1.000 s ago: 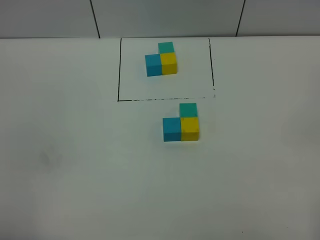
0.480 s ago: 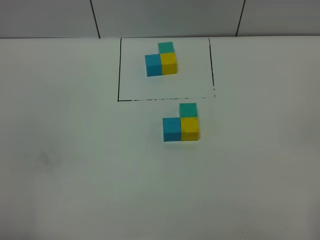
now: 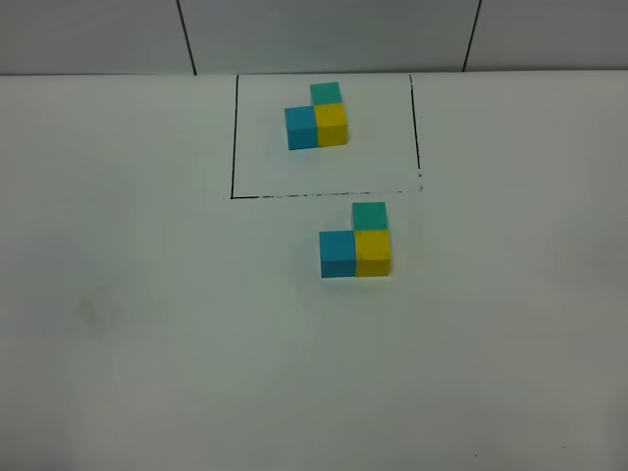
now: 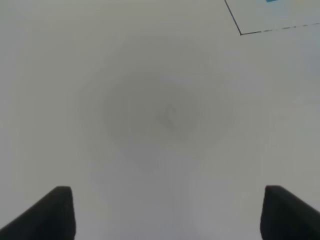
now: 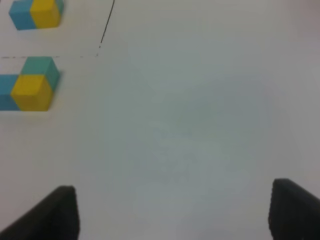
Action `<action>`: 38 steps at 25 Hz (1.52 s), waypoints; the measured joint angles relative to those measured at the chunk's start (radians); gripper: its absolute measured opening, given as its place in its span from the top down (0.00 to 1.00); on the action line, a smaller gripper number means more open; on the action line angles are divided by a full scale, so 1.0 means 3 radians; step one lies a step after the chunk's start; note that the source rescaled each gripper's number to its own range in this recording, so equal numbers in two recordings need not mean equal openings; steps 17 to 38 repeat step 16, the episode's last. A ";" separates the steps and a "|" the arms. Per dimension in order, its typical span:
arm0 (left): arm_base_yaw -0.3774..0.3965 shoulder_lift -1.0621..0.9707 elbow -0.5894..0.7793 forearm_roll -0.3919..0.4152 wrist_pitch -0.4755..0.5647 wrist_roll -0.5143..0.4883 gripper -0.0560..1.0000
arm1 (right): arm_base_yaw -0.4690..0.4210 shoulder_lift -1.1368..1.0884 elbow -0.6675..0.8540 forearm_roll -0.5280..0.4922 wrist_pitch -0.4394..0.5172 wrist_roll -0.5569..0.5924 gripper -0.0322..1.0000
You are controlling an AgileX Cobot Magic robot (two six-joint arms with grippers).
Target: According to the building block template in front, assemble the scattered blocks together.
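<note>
Since the three loose cubes already sit pressed together in an L just in front of the black-lined frame, the relation that matters is how that cluster compares with the building block template (image 3: 317,118) inside the frame: the sky-blue block (image 3: 337,254) touches the yellow block (image 3: 373,252) on its left, and the teal-green block (image 3: 369,215) touches the yellow one on its far side, the same order as in the framed cluster, so I judge the assembly matched and no further push needed. Neither arm shows in the high view. The right gripper (image 5: 172,212) hangs over bare table with the cluster off to its left and farther out, and it is the nearer of the two; its fingers stand apart with nothing between them. The left gripper (image 4: 167,212) is spread wide and empty, seeing only a corner of the frame line. No brand, label or writing is readable anywhere
</note>
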 joint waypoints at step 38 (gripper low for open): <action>0.0000 0.0000 0.0000 0.0000 -0.0003 0.0000 0.14 | 0.0000 0.0000 0.0000 0.0000 0.0000 0.0000 0.41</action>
